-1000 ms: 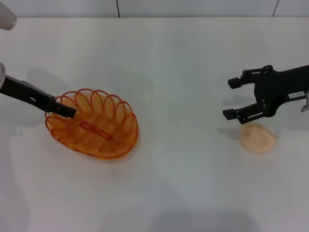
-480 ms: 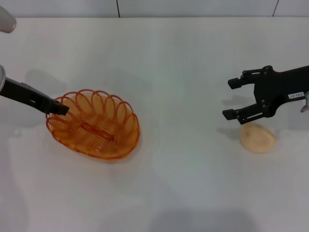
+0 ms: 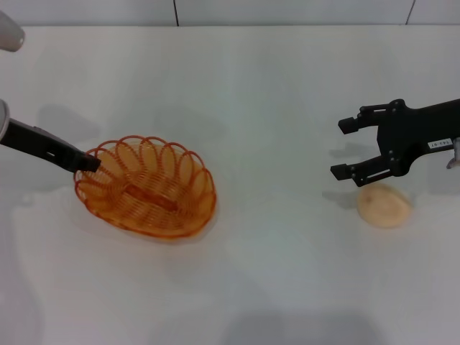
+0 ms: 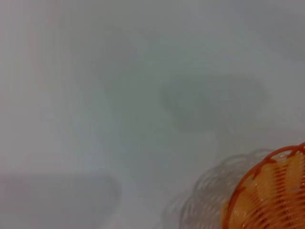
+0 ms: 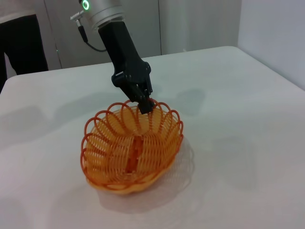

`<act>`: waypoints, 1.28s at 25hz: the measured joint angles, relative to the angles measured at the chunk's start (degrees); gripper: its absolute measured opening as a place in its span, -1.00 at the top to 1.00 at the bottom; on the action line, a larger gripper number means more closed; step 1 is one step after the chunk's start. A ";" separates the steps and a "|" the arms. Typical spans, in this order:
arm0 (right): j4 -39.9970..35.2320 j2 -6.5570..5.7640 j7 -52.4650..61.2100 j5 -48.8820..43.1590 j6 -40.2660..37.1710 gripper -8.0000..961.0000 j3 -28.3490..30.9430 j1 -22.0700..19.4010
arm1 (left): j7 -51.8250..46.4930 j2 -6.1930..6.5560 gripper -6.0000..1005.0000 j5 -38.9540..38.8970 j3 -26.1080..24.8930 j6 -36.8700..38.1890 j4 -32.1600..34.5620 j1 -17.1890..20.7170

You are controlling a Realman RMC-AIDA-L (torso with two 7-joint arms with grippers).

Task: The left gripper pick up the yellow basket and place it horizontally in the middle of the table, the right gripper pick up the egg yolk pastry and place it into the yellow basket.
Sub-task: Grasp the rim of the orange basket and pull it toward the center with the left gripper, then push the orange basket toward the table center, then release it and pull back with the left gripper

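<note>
We see a plain white bench [image 3: 237,287]. On it the basket [image 3: 147,188] is translucent orange-yellow, its wires woven in ribbed rows and its rim a chain of scalloped loops. The pastry [image 3: 385,205] is a smooth, matte pale beige-cream. The left end effector [image 5: 146,106] is black, on a black arm whose silver-white segment carries a green ring light [image 5: 86,5]. The right end effector [image 3: 346,147] is black too, with a small white label [image 3: 439,143] on its arm
</note>
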 joint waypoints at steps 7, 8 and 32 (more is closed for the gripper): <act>-0.17 0.07 -0.45 0.10 -0.06 -0.81 0.38 -0.12 | -3.39 -1.17 0.84 -4.46 -0.42 5.45 4.60 1.31; -0.18 0.06 -0.64 0.17 -0.05 -0.81 0.42 -0.12 | -4.69 -1.60 0.85 -5.24 -0.35 6.66 6.24 1.80; -1.30 0.29 -5.47 0.65 -0.59 -0.81 0.56 -1.43 | -36.81 -5.96 0.82 -9.17 8.87 4.46 10.97 2.78</act>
